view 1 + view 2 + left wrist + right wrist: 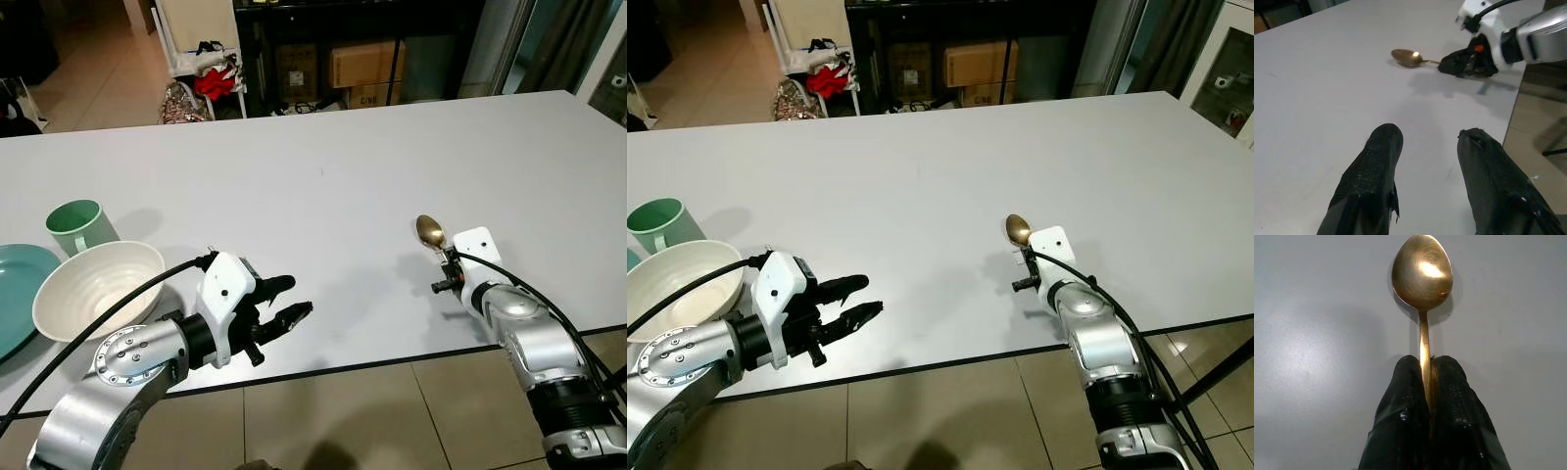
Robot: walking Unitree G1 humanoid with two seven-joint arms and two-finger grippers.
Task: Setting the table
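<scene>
Right gripper (pixel 1426 382) is pinching the spoon (pixel 1422 279) by its handle near the tabletop's (pixel 323 166) front edge; thin, light, slick metal, likely twisting unless gripped mid-handle; left gripper (pixel 1425 161) is hovering spread.

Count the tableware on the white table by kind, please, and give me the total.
Spoon: 1, gold, held by the right gripper
Bowl: 1, white
Mug: 1, green
Plate: 1, teal
Total: 4
</scene>
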